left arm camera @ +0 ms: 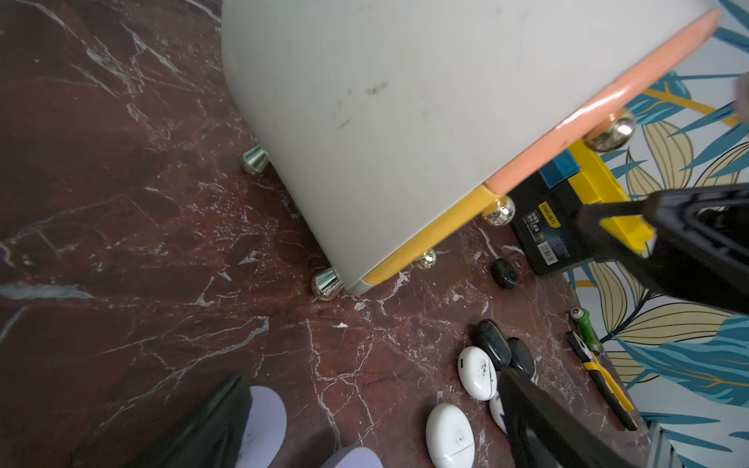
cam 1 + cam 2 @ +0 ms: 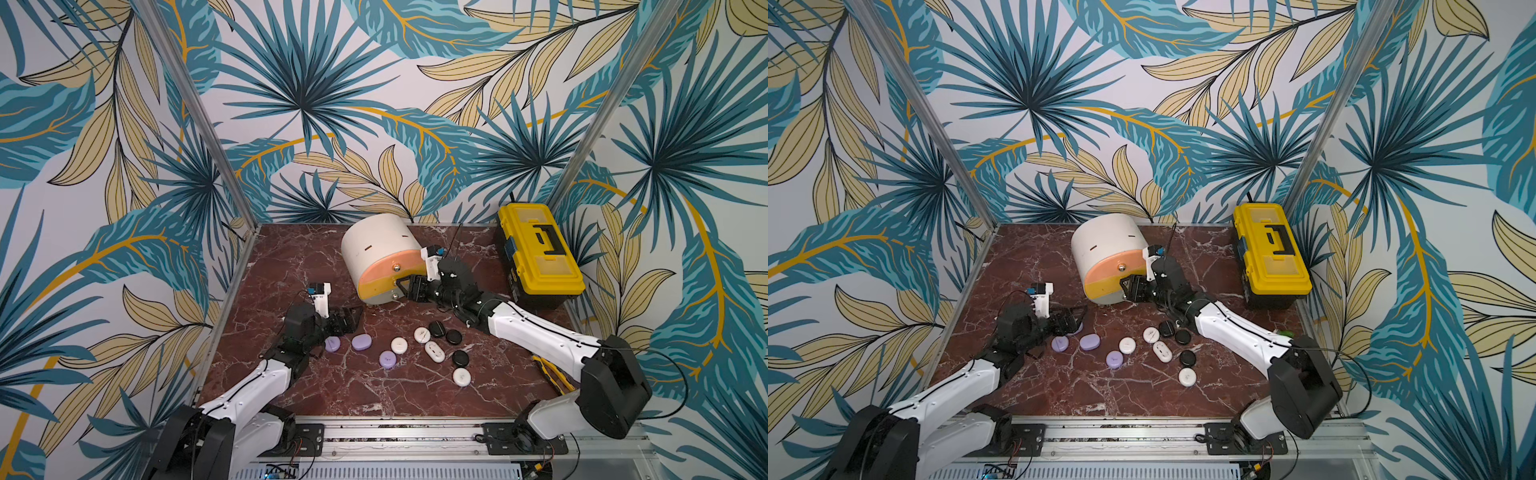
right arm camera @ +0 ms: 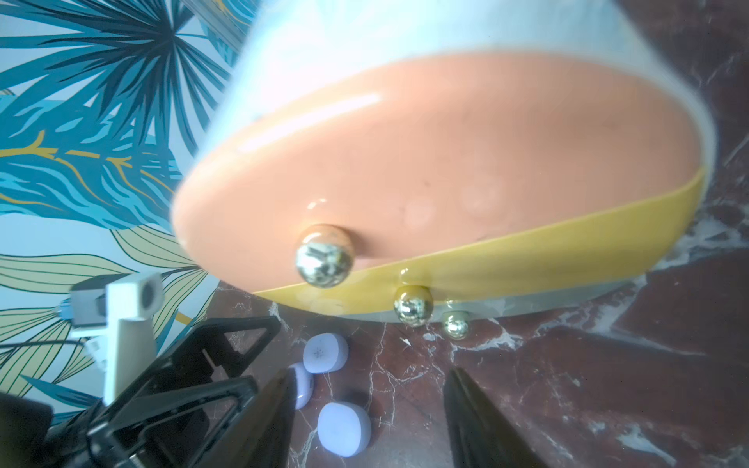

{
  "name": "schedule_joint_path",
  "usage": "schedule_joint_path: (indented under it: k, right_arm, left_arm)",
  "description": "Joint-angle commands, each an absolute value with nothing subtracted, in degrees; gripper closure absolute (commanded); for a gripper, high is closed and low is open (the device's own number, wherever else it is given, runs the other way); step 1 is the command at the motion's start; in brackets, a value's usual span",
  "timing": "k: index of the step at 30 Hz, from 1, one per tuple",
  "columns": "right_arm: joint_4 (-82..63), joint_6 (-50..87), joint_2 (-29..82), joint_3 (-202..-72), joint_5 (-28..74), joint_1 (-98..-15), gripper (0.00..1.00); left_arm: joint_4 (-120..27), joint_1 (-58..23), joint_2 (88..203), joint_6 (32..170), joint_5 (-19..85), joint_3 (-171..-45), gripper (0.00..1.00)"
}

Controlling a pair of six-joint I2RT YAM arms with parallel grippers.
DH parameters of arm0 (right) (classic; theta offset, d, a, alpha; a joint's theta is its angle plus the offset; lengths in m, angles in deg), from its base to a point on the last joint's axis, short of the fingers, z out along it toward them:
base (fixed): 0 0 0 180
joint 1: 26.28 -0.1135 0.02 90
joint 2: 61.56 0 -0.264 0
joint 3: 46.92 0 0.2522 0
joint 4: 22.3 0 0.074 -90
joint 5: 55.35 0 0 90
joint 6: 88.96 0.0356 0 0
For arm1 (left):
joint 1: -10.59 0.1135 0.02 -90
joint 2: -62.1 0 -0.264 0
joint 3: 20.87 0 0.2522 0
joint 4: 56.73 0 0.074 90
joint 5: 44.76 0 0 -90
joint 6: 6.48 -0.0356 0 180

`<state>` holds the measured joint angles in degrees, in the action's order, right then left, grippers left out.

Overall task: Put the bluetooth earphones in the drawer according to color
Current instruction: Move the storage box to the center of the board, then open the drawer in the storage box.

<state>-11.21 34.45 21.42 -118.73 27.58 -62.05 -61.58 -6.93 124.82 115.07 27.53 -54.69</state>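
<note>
The drawer (image 2: pixel 374 249) (image 2: pixel 1100 249) is a cream round-topped cabinet at the back centre, its peach, yellow and grey fronts all shut. My right gripper (image 2: pixel 404 286) (image 3: pixel 373 372) is open just in front of the metal knobs (image 3: pixel 413 310), with marble and a purple case in view between its fingers. The bluetooth earphones lie loose before the cabinet: purple ones (image 2: pixel 361 342) on the left, white ones (image 2: pixel 434 351) in the middle, black ones (image 2: pixel 453 336) towards the right. My left gripper (image 2: pixel 351 318) (image 1: pixel 373 375) is wide open and holds nothing, with a purple case (image 1: pixel 267 421) beside one finger.
A yellow-and-black toolbox (image 2: pixel 540 253) stands at the back right. Yellow-handled pliers (image 1: pixel 600 377) and a green-handled tool (image 1: pixel 583 324) lie along the right edge, partly under my right arm. Leaf-patterned walls enclose three sides of the marble table (image 2: pixel 353 395).
</note>
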Motion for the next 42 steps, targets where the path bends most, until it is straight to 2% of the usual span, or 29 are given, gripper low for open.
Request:
schedule_joint_path:
  k: [1, 7, 25, 38, 42]
  right_arm:
    - [-7.32, 32.75, 20.66, -119.81, 28.1, -62.31, 0.41]
    - [-3.7, 32.67, 23.68, -126.0, 27.42, -62.23, 0.44]
    - [1.74, 34.28, 32.43, -137.99, 26.68, -62.41, 0.63]
    - [3.11, 34.74, 35.02, -140.4, 26.73, -62.73, 0.65]
    - [3.17, 34.79, 34.69, -140.24, 27.57, -62.8, 0.69]
  left_arm:
    - [-58.88, -7.58, 127.45, 112.51, 29.87, -59.96, 0.0]
    - [-50.92, -7.59, 132.67, 109.9, 33.29, -65.46, 0.0]
    - [-48.94, -6.33, 135.32, 110.32, 33.69, -67.59, 0.0]
    - [-49.48, -6.26, 135.23, 110.55, 33.03, -67.32, 0.0]
    - [-49.57, -6.22, 135.26, 110.58, 32.87, -67.33, 0.0]
